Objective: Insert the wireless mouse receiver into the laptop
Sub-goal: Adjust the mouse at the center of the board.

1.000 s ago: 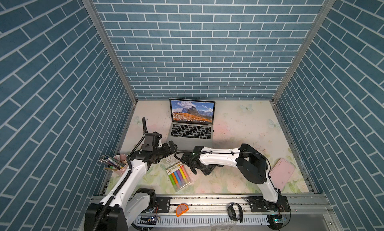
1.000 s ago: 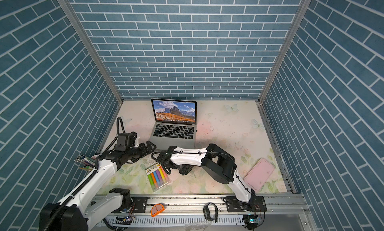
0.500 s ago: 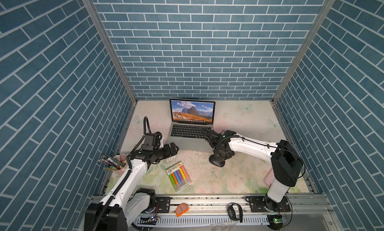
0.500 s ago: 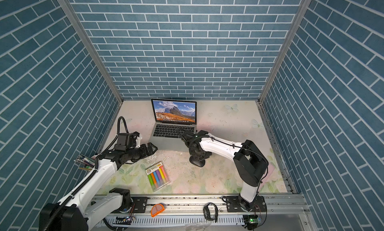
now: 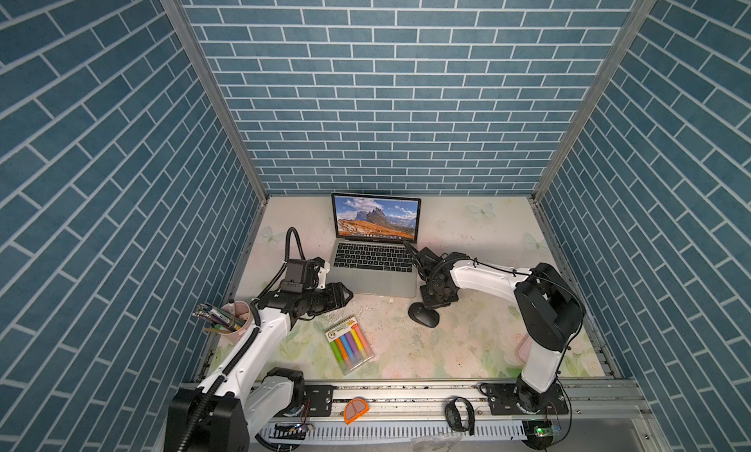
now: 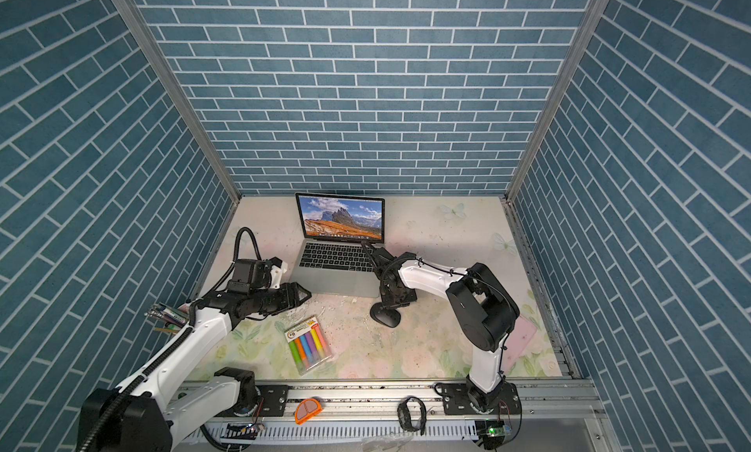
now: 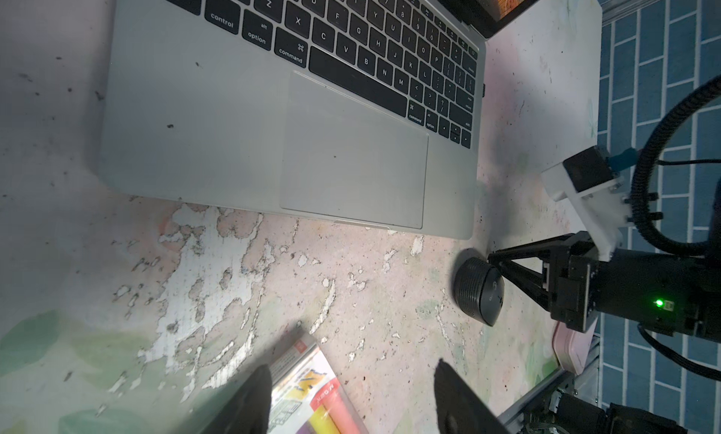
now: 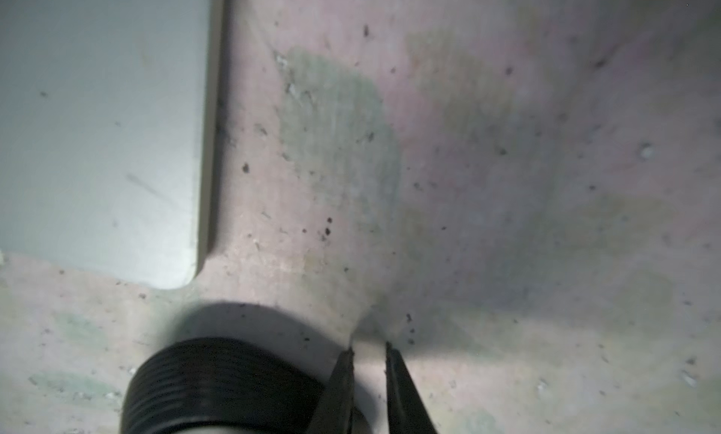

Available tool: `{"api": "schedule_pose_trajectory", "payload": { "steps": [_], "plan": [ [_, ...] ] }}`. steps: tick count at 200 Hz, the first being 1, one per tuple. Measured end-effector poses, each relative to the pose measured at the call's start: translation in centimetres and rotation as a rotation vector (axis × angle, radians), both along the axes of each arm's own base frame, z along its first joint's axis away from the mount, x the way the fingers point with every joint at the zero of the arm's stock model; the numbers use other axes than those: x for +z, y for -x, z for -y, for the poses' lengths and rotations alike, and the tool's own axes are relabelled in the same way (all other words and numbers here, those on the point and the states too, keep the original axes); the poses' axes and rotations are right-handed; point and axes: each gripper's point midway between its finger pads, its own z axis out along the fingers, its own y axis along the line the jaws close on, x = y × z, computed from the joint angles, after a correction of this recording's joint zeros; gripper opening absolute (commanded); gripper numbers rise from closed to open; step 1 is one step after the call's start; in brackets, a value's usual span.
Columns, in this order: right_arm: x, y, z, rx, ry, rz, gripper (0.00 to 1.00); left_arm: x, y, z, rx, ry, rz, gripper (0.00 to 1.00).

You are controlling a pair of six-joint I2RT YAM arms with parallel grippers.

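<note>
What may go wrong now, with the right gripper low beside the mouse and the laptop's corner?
1. The tips of the right gripper stand almost together beside the mouse; any sideways move may knock it.
2. No wireless mouse receiver shows between them, so the grip may be empty.
3. The laptop corner is near; a low sweep could push it.

The laptop has keys reading "fn", "control", "alt option", "command" and letters like Z, X, C.

Black mouse near highlighter pack; pen cup, pink case well apart.
</note>
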Motion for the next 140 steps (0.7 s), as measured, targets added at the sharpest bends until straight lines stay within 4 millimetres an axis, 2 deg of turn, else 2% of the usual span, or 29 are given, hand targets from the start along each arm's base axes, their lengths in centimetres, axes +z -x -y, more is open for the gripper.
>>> {"api": "schedule_pose_trajectory", "payload": {
  "steps": [36, 71, 101, 124, 140],
  "plan": [
    [0.1, 0.7, -0.2, -0.011, -0.075, 0.005, 0.18, 0.1, -0.1, 0.1, -0.002, 0.003, 0.007, 0.66],
    [0.2, 2.9, -0.7, -0.027, -0.147, -0.033, 0.17, -0.1, -0.2, 0.1, -0.003, 0.004, 0.002, 0.66],
    [0.3, 4.9, -2.1, -0.015, -0.183, -0.072, 0.17, -0.1, -0.3, 0.1, -0.003, 0.004, 0.001, 0.66],
    [0.5, 6.0, -3.0, 0.007, -0.193, -0.088, 0.17, 0.1, -0.3, 0.1, -0.005, 0.002, 0.005, 0.69],
    [0.8, 6.2, -2.9, 0.013, -0.173, -0.081, 0.17, 0.5, -0.5, 0.1, -0.012, -0.005, 0.013, 0.73]
  ]
}}
